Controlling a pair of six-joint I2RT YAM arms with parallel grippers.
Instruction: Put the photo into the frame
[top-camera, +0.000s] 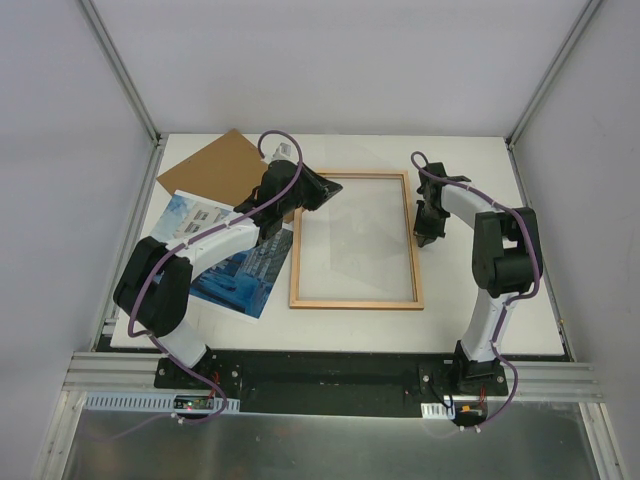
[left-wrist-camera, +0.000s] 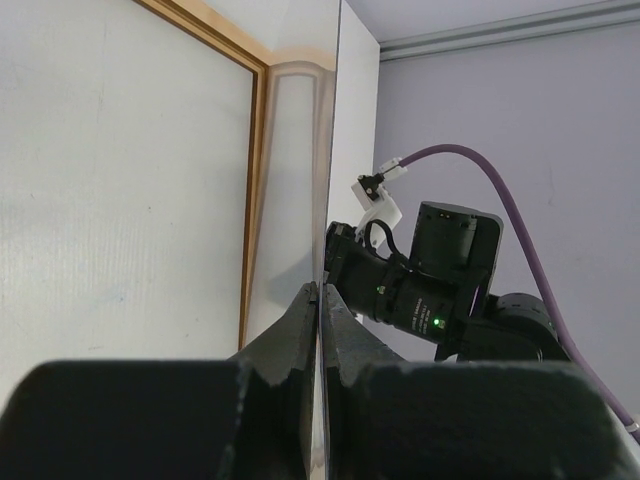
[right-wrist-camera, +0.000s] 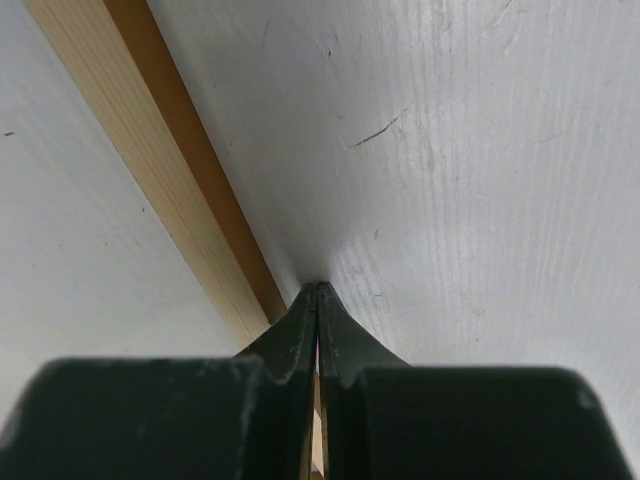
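The clear pane (left-wrist-camera: 300, 180) is being pinched by the left hand (left-wrist-camera: 320, 300) and lifted from the frame (top-camera: 356, 302); the right hand (right-wrist-camera: 318, 290), pressed together, is touching the frame's right rail. Next, the photo (top-camera: 235, 265) is needing placing inside.

Left gripper (left-wrist-camera: 320, 300) pinched on the edge of a clear pane (left-wrist-camera: 295, 180), wooden frame (left-wrist-camera: 250, 200) lying on the white table (left-wrist-camera: 100, 200) behind, other arm's gripper (left-wrist-camera: 345, 260) opposite.

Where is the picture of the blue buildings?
From above, the blue-toned paper photo lies flat on the table's left side, partly under the left arm, beside the orange-brown wooden frame.
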